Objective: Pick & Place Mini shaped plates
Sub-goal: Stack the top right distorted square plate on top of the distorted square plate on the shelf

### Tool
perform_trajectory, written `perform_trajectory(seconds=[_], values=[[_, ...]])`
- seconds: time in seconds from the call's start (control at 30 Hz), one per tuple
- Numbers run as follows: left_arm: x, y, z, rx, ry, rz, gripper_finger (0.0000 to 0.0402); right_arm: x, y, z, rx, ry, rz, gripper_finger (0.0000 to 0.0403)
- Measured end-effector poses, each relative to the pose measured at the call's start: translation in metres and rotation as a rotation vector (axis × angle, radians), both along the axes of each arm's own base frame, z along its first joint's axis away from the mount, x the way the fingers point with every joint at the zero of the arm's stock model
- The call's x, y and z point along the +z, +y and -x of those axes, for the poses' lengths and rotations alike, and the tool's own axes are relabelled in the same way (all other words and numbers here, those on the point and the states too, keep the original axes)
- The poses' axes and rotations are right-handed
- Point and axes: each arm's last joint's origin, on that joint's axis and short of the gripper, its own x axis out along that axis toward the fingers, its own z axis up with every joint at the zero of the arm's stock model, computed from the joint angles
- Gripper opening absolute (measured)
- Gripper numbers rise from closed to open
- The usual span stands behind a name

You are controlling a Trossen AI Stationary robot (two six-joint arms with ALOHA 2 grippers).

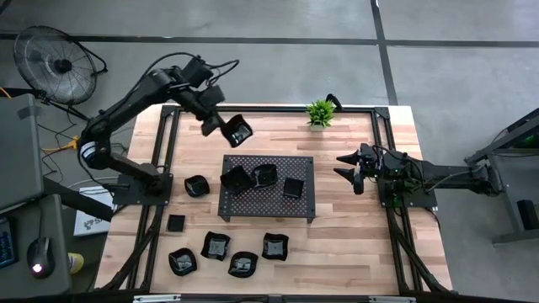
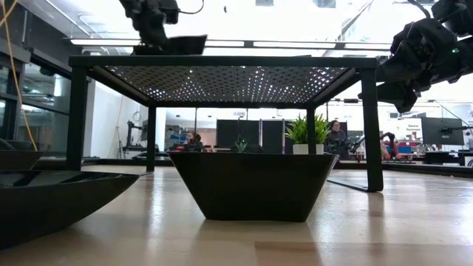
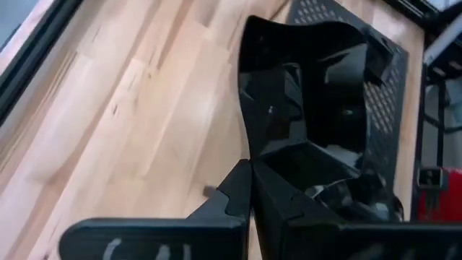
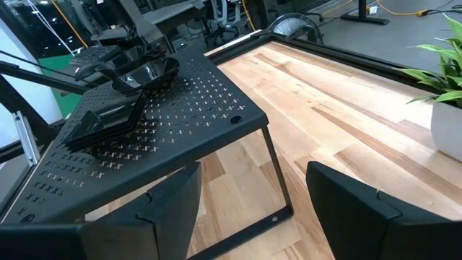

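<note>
My left gripper (image 1: 222, 126) is shut on a glossy black mini plate (image 1: 240, 131) in the air beyond the far left corner of the perforated tray (image 1: 299, 164). In the low view the plate (image 2: 182, 44) hangs above the tray's top. Three mini plates (image 1: 236, 178) (image 1: 265, 174) (image 1: 292, 187) lie on the tray. Several more rest on the wooden table, two left of the tray (image 1: 195, 186) and the others near the front edge (image 1: 216, 246). At the table's right side my right gripper (image 1: 349, 167) waits open, holding nothing. My left gripper pinches the plate's rim (image 3: 250, 155) between its two fingers (image 3: 232, 193) at the edge nearest the wrist. The fingers slant down from the table's far left. The plate is lifted clear of table and tray, tilted, its hollow (image 3: 317, 108) facing the wrist camera.
A small green plant (image 1: 320, 113) in a white pot stands at the far edge, right of the held plate. The tray stands on legs (image 2: 373, 125) above the table, and a plate (image 2: 253, 185) sits close to the low camera. Bare wood lies right of the tray.
</note>
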Motion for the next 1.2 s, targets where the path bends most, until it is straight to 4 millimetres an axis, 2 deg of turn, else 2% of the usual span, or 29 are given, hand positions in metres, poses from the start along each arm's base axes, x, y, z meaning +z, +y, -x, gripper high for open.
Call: perform_trajectory(seconds=[0.3,0.63,0.77,0.97,1.2], values=[[0.011,-0.022,0.026,-0.047,0.031,-0.004,0.0001,0.0,0.0,0.0,0.0,0.0,0.0,0.0246],[0.023,-0.048,0.045,-0.068,0.037,-0.034,0.0001,0.0,0.0,0.0,0.0,0.0,0.0,0.0246],[0.027,-0.064,0.045,-0.079,0.044,-0.055,0.0001,0.0,0.0,0.0,0.0,0.0,0.0,0.0246],[0.027,-0.089,0.034,-0.046,0.105,-0.052,0.0001,0.0,0.0,0.0,0.0,0.0,0.0,0.0246],[0.027,-0.118,0.023,0.076,0.138,-0.049,0.0001,0.0,0.0,0.0,0.0,0.0,0.0,0.0246]])
